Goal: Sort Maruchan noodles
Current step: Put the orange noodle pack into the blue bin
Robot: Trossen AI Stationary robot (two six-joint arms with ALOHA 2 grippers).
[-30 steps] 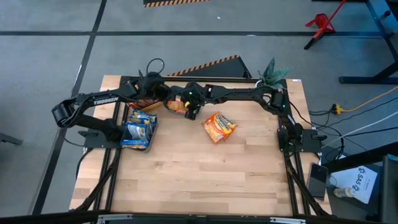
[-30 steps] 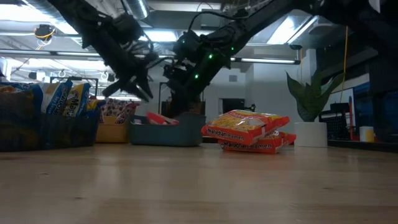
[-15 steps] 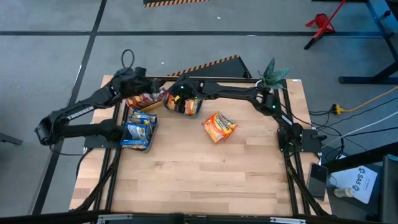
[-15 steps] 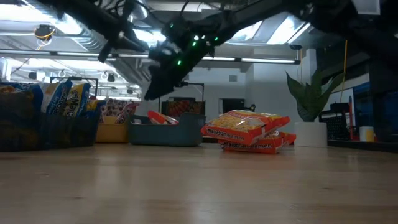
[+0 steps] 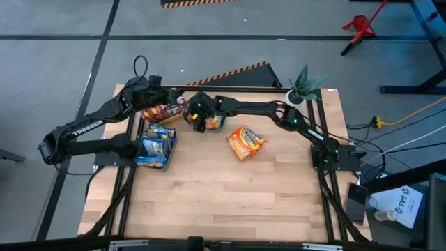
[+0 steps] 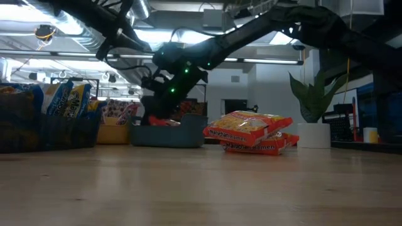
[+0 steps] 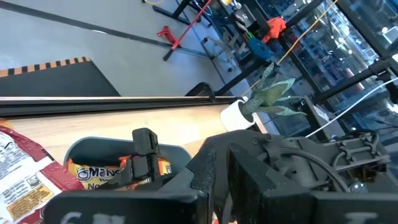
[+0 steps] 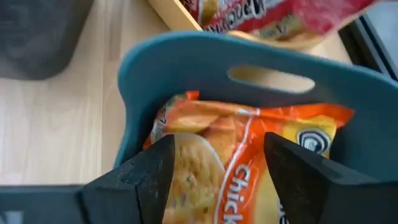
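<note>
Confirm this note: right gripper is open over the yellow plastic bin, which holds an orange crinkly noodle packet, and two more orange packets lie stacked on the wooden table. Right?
One detail is wrong: the bin under the right gripper is a teal plastic bin, not yellow, as the right wrist view shows. The rest stands: the fingers are spread over the orange crinkly noodle packet inside it, and the two stacked orange packets lie on the wooden table.

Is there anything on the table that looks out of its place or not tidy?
Two orange noodle packets lie loose on the bare table, stacked askew, outside any bin. The other packets sit in bins. The right gripper, open, hangs over the teal bin.
</note>
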